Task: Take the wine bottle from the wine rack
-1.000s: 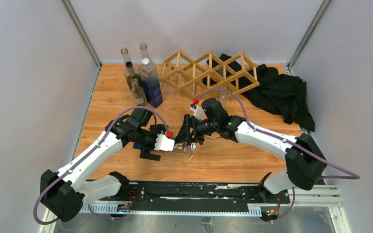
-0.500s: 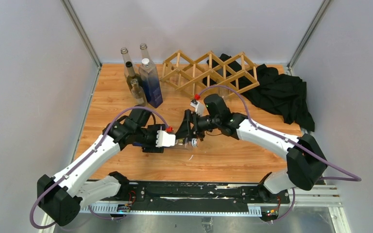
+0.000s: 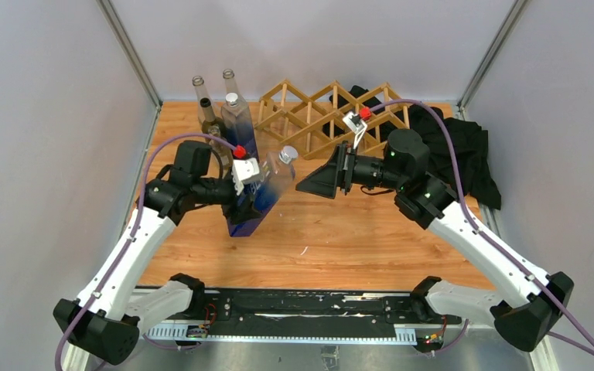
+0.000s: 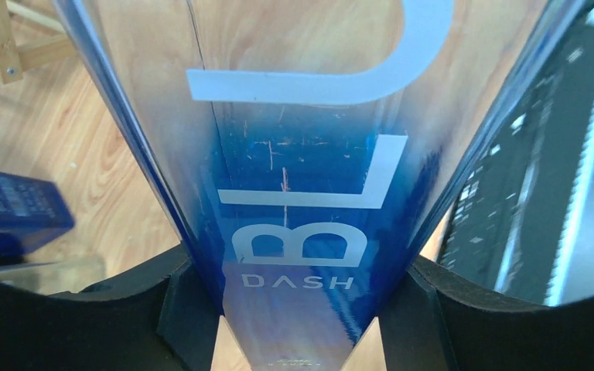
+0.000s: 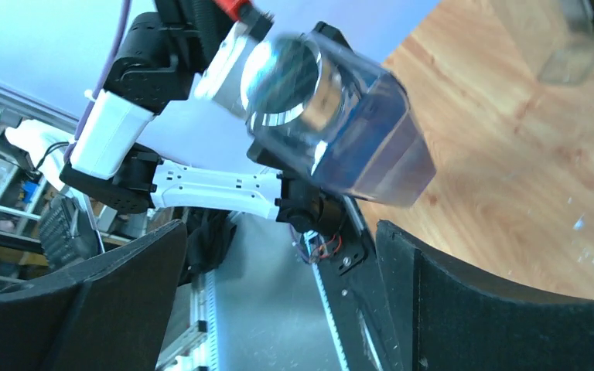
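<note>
Above: the blue-tinted square glass wine bottle (image 3: pixel 261 193) leans clear of the light wooden lattice wine rack (image 3: pixel 332 116), in the left tool (image 3: pixel 246 182) (removal looks done). Left wrist: fingers (image 4: pixel 178 309) clamp its sides. Right wrist: right tool (image 5: pixel 278 232) gapes empty; set-down is probably left.

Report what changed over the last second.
The left gripper, clamped on the blue bottle, lifted it from low over the table and tilted it up. The right gripper seemingly let go of its cap end and drew back right, open. Unchanged: wine rack, standing bottles, black cloth.
</note>
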### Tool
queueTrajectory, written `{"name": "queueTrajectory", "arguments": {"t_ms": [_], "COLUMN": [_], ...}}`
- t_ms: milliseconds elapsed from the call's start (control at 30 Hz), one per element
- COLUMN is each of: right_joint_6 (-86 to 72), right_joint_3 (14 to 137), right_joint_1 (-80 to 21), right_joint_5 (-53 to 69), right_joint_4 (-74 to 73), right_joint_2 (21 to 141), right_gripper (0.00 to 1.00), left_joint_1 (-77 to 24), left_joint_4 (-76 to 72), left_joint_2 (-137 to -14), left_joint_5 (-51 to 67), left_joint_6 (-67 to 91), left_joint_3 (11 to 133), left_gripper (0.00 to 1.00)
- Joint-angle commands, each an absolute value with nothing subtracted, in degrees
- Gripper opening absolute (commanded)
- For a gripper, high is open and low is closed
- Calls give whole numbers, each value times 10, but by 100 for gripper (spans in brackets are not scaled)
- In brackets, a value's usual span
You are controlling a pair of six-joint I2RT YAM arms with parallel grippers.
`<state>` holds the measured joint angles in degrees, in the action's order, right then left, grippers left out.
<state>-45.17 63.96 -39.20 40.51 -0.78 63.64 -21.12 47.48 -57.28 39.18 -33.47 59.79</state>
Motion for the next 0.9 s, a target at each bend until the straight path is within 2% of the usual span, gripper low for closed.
{"name": "queueTrajectory", "arguments": {"t_ms": [0,200,600,667,700,733,767,800,833,867], "right_joint_6": [-381,-286,-184,-183,-183,-181,-177,-170,-162,-146], "right_joint_3": [630,670,762,771,776,783,791,801,809,814], "right_joint_1": [-390,-439,-515,-515,-515,-515,-515,-515,-515,-515], "right_joint_5": [385,348,332,344,352,355,353,346,328,302], "right_joint_4": [36,44,66,70,73,71,64,51,35,23], "right_joint_2": [611,643,747,759,764,769,775,776,778,777], "right_gripper": [95,96,97,81,69,51,27,5,0,0], "left_joint_1": [-185,-184,-184,-184,-184,-184,-184,-184,-183,-182], "left_joint_4": [411,372,394,406,415,424,437,449,457,476], "left_joint_2": [-573,-576,-555,-555,-555,-555,-556,-556,-558,-562], "left_joint_5": [545,625,693,703,703,696,682,657,614,575], "left_joint_6": [-187,-84,-64,-72,-80,-88,-98,-102,-102,-109], "left_joint_3": [667,692,690,692,693,695,697,700,706,717], "left_gripper": [0,0,0,0,0,2,12,34,60,80]}}
